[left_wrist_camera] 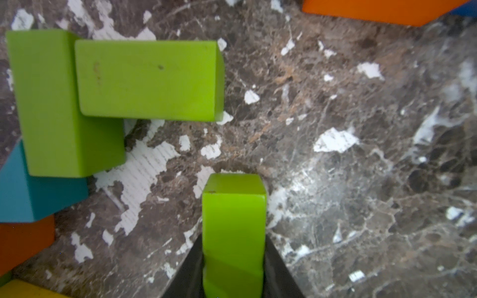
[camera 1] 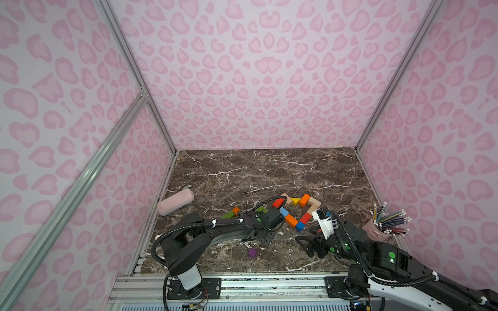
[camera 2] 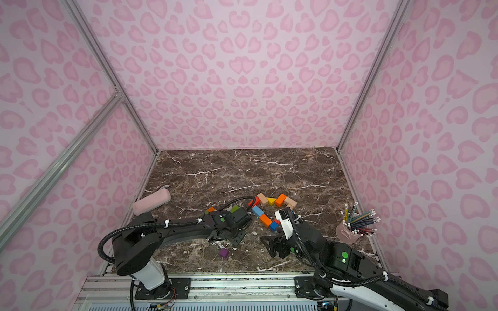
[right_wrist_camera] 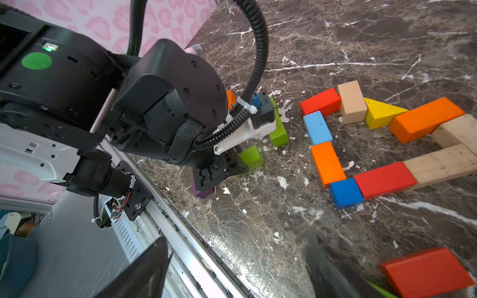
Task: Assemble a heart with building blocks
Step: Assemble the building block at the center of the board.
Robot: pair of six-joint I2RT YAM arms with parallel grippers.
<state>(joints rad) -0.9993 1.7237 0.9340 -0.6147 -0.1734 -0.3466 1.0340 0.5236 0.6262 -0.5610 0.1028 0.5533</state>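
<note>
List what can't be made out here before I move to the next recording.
- Held green block: gripped end cut off by the left wrist view's edge; left arm hides it in both top views.
- Purple cube: mostly behind left end effector, right wrist view.
- Pencils: too small to count, both top views.

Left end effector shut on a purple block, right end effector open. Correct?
Not purple. The left end effector is shut on a green block, as the left wrist view shows. The purple cube sits free in a top view. The right end effector is open, as stated.
</note>
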